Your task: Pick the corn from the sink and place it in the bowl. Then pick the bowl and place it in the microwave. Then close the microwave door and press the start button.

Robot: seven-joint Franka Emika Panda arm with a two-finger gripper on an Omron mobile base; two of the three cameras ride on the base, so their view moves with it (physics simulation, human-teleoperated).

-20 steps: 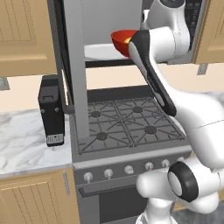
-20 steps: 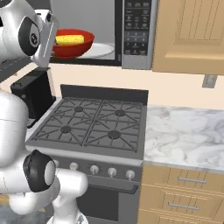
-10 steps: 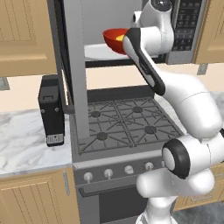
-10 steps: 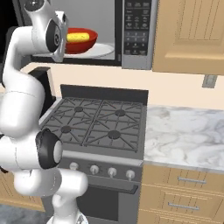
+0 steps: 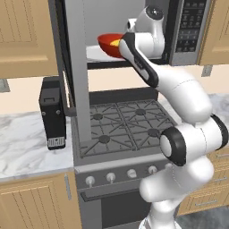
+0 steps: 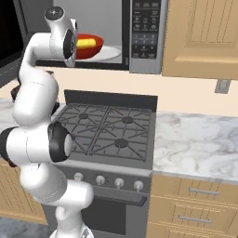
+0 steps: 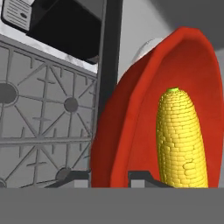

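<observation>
The glossy red bowl (image 5: 108,43) (image 6: 91,47) hangs inside the open microwave (image 6: 116,32), just above its white turntable plate (image 6: 110,54). The yellow corn (image 7: 181,135) (image 6: 89,42) lies in the bowl (image 7: 131,122). My gripper (image 7: 111,178) is shut on the bowl's near rim, one fingertip on each side of the wall. In both base views my hand covers the grip. The microwave door (image 5: 74,67) stands swung open to the left, edge-on. The dark keypad panel (image 5: 190,27) is to the right of the cavity. The sink is out of view.
A gas stove with dark grates (image 5: 125,129) lies directly below the microwave. A black appliance (image 5: 53,118) stands on the marble counter left of the stove. More marble counter (image 6: 200,139) extends right. Wooden cabinets (image 6: 204,37) flank the microwave.
My arm has carried the bowl with the corn deeper into the microwave cavity and slightly lower toward the turntable plate. The grip has not changed.
</observation>
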